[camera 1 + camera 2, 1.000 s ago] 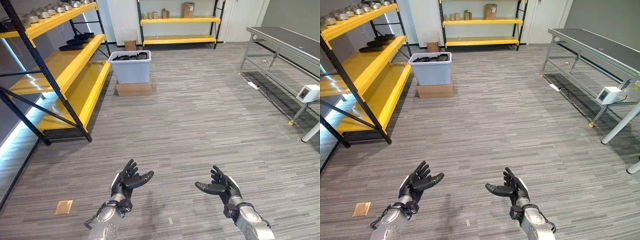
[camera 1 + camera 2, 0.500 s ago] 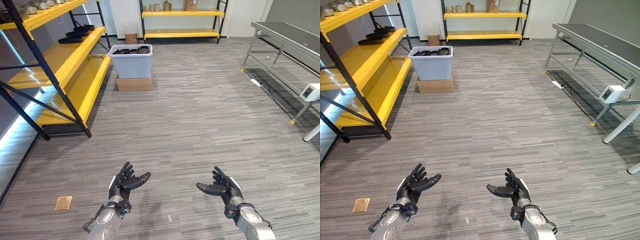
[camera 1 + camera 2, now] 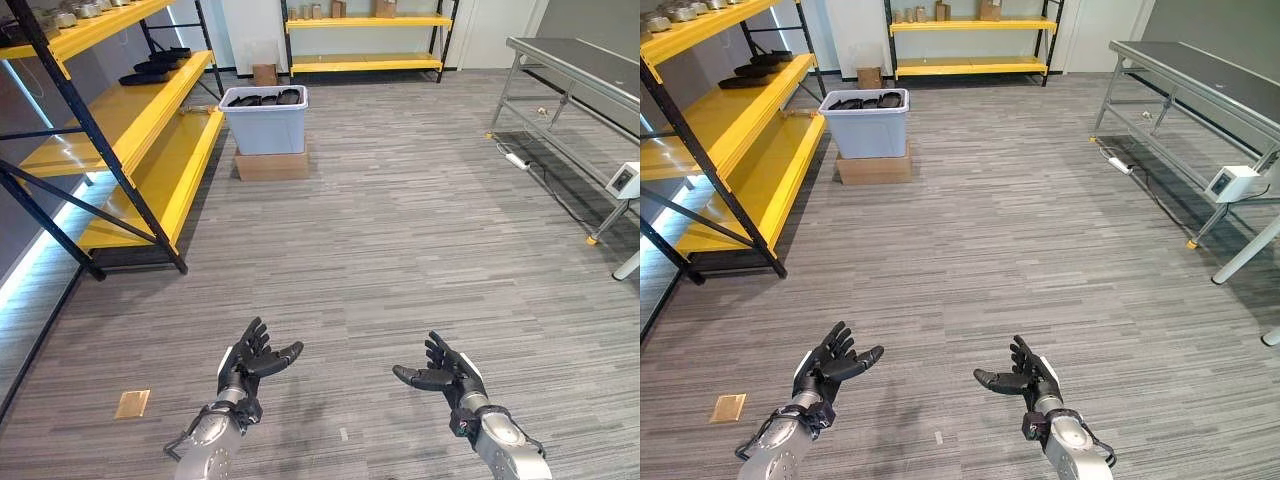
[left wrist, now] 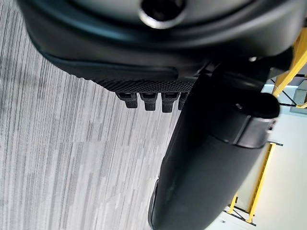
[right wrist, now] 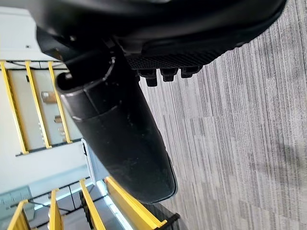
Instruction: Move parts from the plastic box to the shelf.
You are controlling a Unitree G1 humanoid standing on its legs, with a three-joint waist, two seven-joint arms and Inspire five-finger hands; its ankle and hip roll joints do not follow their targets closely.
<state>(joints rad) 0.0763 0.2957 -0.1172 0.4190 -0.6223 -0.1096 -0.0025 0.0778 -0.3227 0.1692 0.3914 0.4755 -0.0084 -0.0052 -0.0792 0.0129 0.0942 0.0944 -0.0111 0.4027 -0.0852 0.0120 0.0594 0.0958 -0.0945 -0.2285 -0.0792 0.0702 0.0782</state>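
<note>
A pale blue plastic box [image 3: 264, 124] stands on a flat cardboard carton [image 3: 270, 165] far ahead, and dark parts [image 3: 262, 99] lie in it. Left of the box runs a yellow shelf [image 3: 130, 120] with black uprights; a few dark parts [image 3: 155, 70] rest on its middle level. My left hand [image 3: 251, 361] and right hand [image 3: 442, 371] float low over the floor, far from the box, palms facing each other. Both are open and empty, fingers spread. The left wrist view has the left hand's thumb [image 4: 206, 163] against bare floor, the right wrist view the right hand's thumb [image 5: 120, 139].
Another yellow shelf [image 3: 370, 40] lines the back wall. A grey metal table [image 3: 580, 75] stands to the right, with a white power strip [image 3: 516, 160] on the floor and a small white unit [image 3: 626, 178] beside it. A tan floor tile [image 3: 132, 403] lies at my lower left.
The whole picture has shifted a little, so the camera has moved and the box sits slightly higher. Both hands keep their open, palms-inward pose.
</note>
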